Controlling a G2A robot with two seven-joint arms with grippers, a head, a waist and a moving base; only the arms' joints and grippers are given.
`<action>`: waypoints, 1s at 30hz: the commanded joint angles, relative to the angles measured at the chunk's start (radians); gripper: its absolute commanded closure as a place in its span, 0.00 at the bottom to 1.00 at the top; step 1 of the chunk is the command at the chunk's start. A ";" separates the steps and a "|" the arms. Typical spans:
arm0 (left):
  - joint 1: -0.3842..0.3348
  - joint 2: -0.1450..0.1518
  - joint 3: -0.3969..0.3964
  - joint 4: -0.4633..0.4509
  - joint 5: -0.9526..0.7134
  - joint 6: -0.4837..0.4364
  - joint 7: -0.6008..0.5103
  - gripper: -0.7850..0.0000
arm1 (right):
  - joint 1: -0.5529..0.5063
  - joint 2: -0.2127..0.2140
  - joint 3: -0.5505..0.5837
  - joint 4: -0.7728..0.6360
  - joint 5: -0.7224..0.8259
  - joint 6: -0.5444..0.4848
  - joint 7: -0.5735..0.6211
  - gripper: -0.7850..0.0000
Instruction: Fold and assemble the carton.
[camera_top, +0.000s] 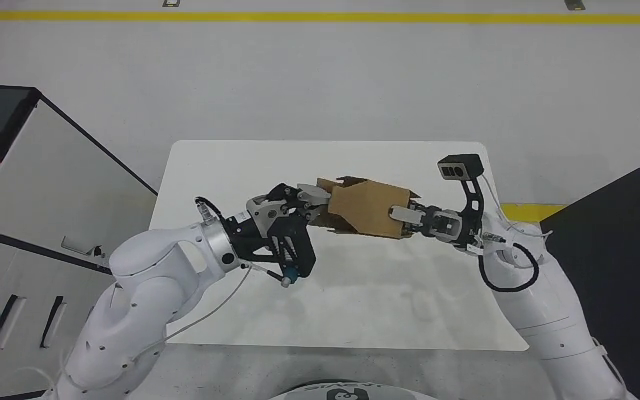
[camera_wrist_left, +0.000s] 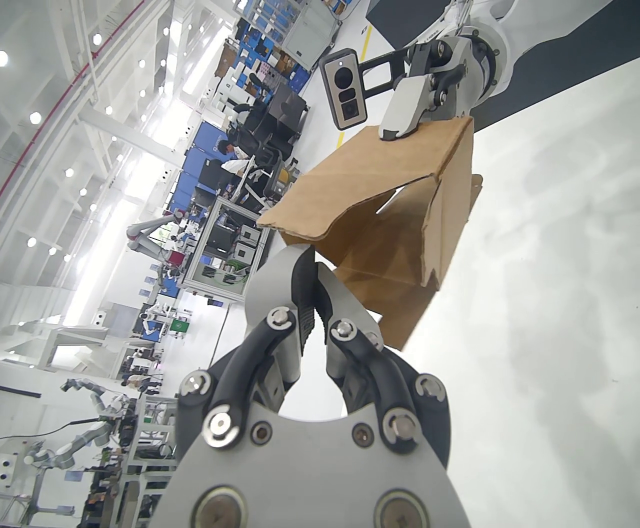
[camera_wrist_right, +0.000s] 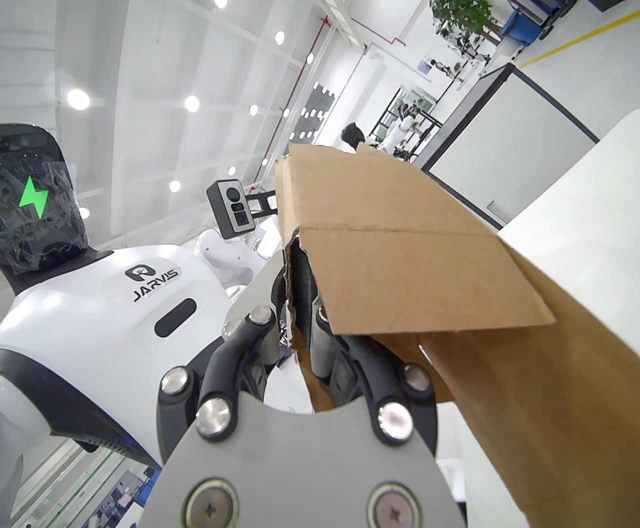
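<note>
Carton: part-opened, over worktop centre, long axis 9-to-3 o'clock. Right pincer: clamped on the 3 o'clock wall. Left pincer: pinched narrow, nothing seen between pads, tips just beside the 9 o'clock flap; probably the folding arm.

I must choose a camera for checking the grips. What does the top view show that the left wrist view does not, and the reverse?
Top view: the whole white table outline, and two arms meeting the carton from opposite ends. Left wrist view: the left tool up close, its fingers almost together right at a flap corner, plus the carton's hollow inside. Both: the right tool clamped on the carton's other end.
</note>
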 joint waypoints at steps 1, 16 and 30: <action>-0.006 -0.001 0.007 0.004 0.004 0.006 -0.007 1.00 | 0.002 0.001 -0.002 -0.007 -0.010 0.007 0.006 1.00; -0.024 -0.003 0.012 0.001 0.007 0.016 -0.031 1.00 | 0.017 0.009 -0.024 -0.042 -0.084 0.045 0.044 1.00; -0.052 -0.004 0.043 0.012 0.029 -0.002 -0.012 1.00 | 0.029 0.020 -0.039 -0.051 -0.140 0.056 0.055 1.00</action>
